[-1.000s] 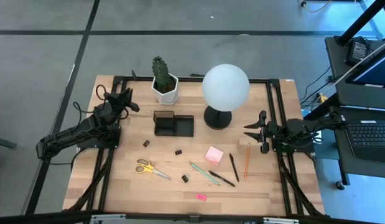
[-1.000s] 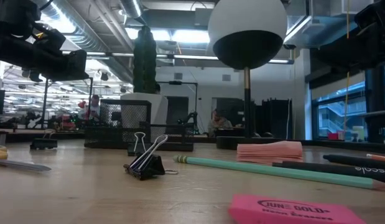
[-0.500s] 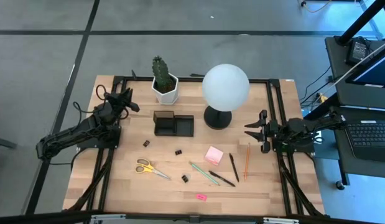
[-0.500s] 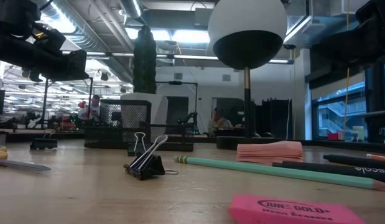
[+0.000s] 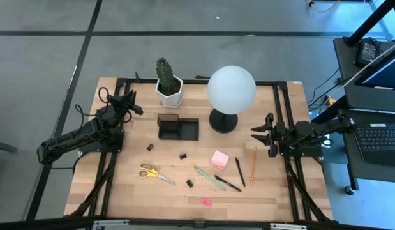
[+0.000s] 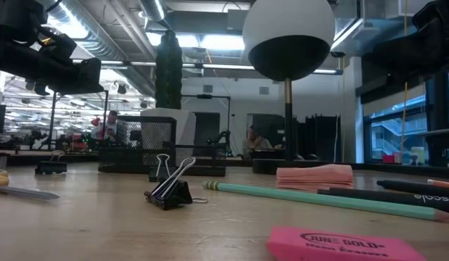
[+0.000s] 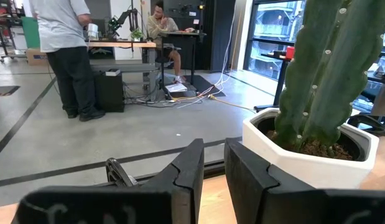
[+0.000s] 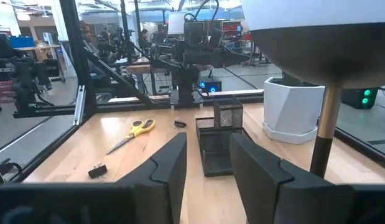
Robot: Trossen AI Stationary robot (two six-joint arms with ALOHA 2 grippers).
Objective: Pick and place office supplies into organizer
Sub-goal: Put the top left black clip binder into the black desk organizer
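The black organizer (image 5: 178, 127) stands on the table at the middle back, and it also shows in the right wrist view (image 8: 217, 140). Yellow-handled scissors (image 5: 152, 172), three black binder clips (image 5: 149, 147) (image 5: 183, 155) (image 5: 189, 183), a pink sticky-note pad (image 5: 219, 158), a green pencil (image 5: 208, 178), two black pens (image 5: 239, 171) (image 5: 227, 184), an orange pencil (image 5: 253, 165) and a small pink piece (image 5: 206, 202) lie flat on the table. My left gripper (image 5: 134, 102) hovers at the far left, narrowly open and empty. My right gripper (image 5: 260, 139) hovers at the right edge, open and empty, beside the pencil.
A white globe lamp (image 5: 231, 89) stands right of the organizer. A cactus in a white hexagonal pot (image 5: 168, 83) stands behind the organizer, close to my left gripper. A black frame (image 5: 280, 115) runs round the table. People show in the room beyond (image 7: 61, 37).
My right arm has shifted a little at the table's right edge, as the low view shows; which way cannot be told. Nothing on the table has moved.
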